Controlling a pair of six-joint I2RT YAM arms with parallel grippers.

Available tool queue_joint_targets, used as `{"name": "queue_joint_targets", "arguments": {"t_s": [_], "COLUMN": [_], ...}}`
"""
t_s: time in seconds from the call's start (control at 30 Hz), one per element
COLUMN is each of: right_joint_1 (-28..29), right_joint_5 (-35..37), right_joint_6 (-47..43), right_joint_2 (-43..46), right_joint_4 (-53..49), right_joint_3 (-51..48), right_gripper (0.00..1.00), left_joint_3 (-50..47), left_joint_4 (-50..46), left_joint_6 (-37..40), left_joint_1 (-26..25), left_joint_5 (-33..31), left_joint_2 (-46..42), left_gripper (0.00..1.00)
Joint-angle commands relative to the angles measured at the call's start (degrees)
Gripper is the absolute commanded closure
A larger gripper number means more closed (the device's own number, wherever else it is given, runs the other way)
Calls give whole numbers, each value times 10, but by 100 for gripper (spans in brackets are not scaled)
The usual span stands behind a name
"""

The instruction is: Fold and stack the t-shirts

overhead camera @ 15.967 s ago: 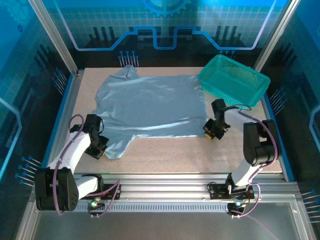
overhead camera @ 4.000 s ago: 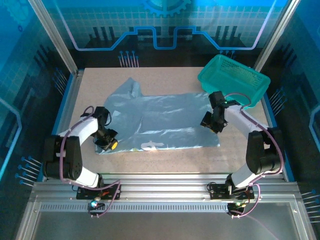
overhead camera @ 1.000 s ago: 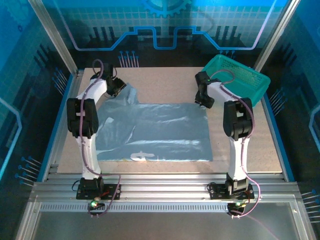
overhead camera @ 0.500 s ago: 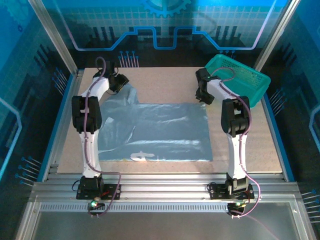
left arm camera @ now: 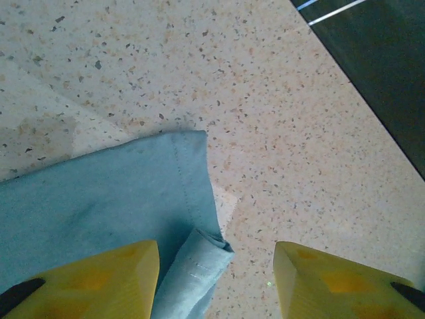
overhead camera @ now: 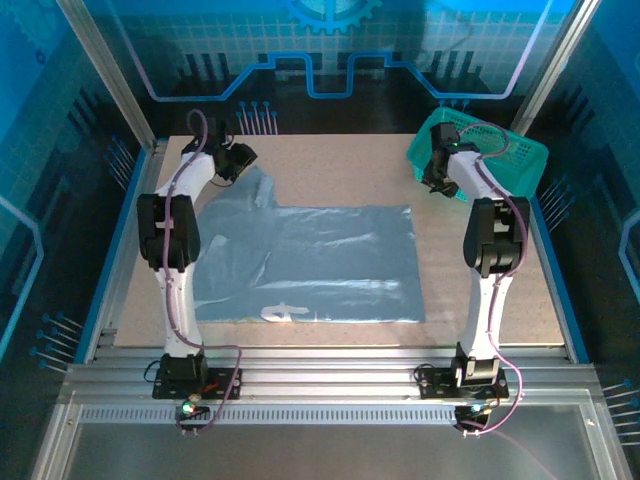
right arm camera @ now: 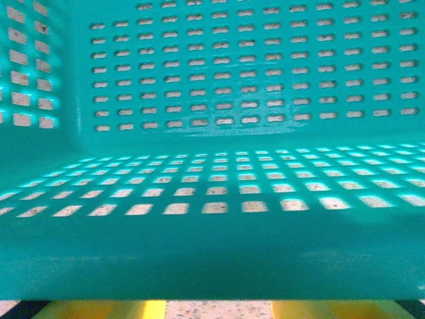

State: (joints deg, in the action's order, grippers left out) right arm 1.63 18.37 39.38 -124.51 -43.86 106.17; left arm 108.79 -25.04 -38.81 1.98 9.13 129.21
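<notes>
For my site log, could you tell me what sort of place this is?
Probably a robotics lab test cell: a left arm and right arm bolted to an aluminium rail, a speckled table walled by framed blue panels, a t-shirt laid out on it.

The t-shirt (overhead camera: 310,265) is pale grey-blue with a white mark (overhead camera: 283,311). The basket (right arm camera: 212,252) is teal, patterned with rows of slots. The counter (left arm camera: 279,119) is beige with dark speckles. The left gripper (left arm camera: 216,282) has yellow fingers (left arm camera: 99,279).
</notes>
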Motion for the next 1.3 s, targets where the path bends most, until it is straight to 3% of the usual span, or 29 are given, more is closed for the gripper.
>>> {"name": "queue_joint_targets", "arguments": {"t_s": [0.0, 0.17, 0.37, 0.53, 0.87, 1.03, 1.27], "right_joint_1": [-2, 58, 111, 114, 108, 103, 104], "right_joint_5": [-4, 1, 7, 4, 32, 19, 20], "right_joint_6": [-26, -38, 43, 82, 100, 106, 107], "right_joint_2": [8, 68, 108, 67, -34, -60, -53], "right_joint_4": [18, 38, 86, 107, 31, 23, 11], "right_joint_3": [23, -31, -130, -137, -54, -43, -46], "right_gripper": [56, 54, 50, 48, 50, 59, 84], "left_joint_3": [-21, -26, -1, -6, -18, -11, 24], "left_joint_4": [-16, -36, -72, -48, -22, -10, 0], "left_joint_6": [14, 18, 16, 12, -9, -20, -35], "left_joint_1": [7, 10, 19, 22, 29, 32, 36], "left_joint_5": [15, 2, -10, -1, 17, 18, -16], "left_joint_2": [-34, -34, 0, 6, 7, 12, 39], "left_gripper": [50, 49, 49, 49, 43, 43, 43]}}
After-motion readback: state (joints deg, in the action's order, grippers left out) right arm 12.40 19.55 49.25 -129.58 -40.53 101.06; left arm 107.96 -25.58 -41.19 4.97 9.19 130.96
